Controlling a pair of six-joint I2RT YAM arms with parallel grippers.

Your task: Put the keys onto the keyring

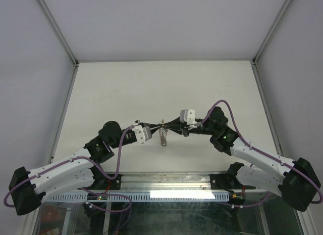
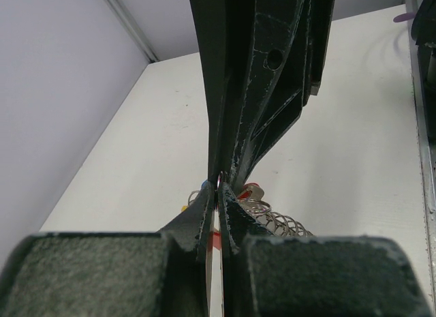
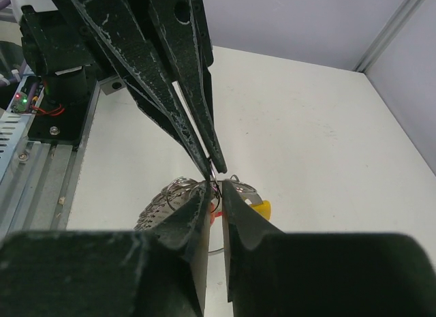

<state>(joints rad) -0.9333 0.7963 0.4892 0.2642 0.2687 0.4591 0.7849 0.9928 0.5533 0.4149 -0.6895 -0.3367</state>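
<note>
While both arms meet tip to tip above the table's middle, the threading step looks to be in hand. The left gripper is clamped fully shut, seemingly on the keyring wire, whose yellow section shows just under the tips. The right gripper leaves a narrow gap around 1 small tag loop; whether it grips, I cannot tell. Metal coils bunch beneath. The next move calls for fine alignment of the loop with the wire's end.
</note>
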